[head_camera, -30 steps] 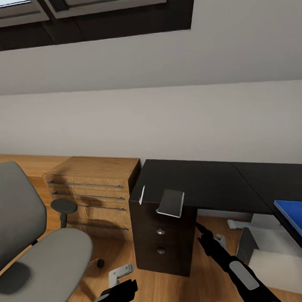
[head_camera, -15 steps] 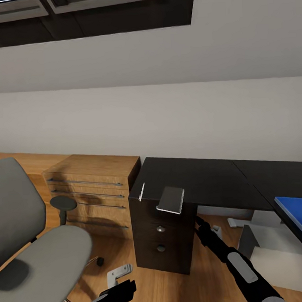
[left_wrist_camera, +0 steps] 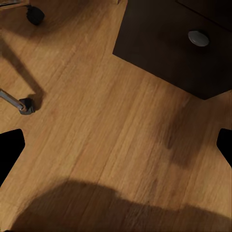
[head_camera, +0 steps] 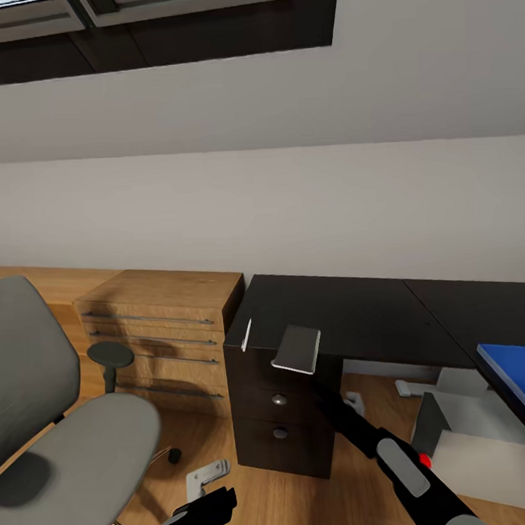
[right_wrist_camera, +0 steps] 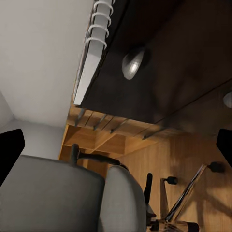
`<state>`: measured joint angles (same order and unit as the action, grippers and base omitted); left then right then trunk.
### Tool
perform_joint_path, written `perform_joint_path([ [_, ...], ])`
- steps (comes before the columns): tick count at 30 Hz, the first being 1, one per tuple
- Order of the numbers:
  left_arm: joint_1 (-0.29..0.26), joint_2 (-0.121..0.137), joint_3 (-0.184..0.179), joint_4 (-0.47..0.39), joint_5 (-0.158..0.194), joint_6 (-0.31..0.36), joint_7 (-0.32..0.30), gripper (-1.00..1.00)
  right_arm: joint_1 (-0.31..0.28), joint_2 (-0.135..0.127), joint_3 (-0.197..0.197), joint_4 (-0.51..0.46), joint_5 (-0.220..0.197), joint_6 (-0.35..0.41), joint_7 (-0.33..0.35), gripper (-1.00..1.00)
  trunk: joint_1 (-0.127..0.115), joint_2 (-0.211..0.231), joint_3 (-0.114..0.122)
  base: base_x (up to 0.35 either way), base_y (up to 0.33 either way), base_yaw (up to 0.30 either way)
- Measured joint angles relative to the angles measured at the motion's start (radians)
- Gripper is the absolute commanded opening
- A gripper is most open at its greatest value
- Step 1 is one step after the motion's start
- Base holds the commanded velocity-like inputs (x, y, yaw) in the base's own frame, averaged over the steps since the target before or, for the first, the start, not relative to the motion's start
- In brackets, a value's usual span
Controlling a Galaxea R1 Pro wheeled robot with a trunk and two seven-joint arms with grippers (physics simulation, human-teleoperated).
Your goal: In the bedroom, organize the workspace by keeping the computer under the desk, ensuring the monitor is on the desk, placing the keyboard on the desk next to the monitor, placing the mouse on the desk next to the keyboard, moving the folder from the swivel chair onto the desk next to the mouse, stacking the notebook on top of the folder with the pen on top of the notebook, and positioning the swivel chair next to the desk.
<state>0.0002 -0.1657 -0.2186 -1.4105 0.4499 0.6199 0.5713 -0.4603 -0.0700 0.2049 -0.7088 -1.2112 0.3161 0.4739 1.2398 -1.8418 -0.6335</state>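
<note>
As my right arm has advanced under the notebook (head_camera: 297,349) overhanging the surface (head_camera: 356,316) edge, its pincer (right_wrist_camera: 116,145) stands apart, ready to grasp.

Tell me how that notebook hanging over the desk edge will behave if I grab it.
The notebook overhangs the desk edge above the drawer unit, so a nudge could probably tip it off. It looks thin, likely light and somewhat flexible. The right wrist view shows spiral rings; the cover may flap open.

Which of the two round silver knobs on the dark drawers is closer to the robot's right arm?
The upper knob, just under the overhanging notebook; the lower knob sits farther down toward the floor.
</note>
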Motion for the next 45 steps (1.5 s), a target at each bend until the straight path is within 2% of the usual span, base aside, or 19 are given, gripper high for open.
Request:
perform_joint_path([
  [34, 0.0, 0.002, 0.006, 0.001, 0.0, 0.0, 0.001, 1.0, 0.0, 0.007, 0.0, 0.003, 0.0, -0.015, -0.002, 1.0, -0.004, 0.007, 0.003, 0.064, 0.0, 0.0],
  [43, 0.0, 0.001, 0.004, 0.001, 0.0, -0.001, 0.003, 1.0, 0.0, 0.007, 0.0, 0.003, 0.0, -0.015, -0.002, 1.0, -0.038, 0.07, 0.031, 0.0, 0.0, 0.0],
  [45, 0.0, 0.001, 0.004, 0.001, 0.0, 0.0, 0.003, 1.0, 0.0, 0.006, 0.0, 0.003, 0.0, -0.015, -0.002, 1.0, -0.038, 0.07, 0.031, 0.0, 0.0, 0.0],
])
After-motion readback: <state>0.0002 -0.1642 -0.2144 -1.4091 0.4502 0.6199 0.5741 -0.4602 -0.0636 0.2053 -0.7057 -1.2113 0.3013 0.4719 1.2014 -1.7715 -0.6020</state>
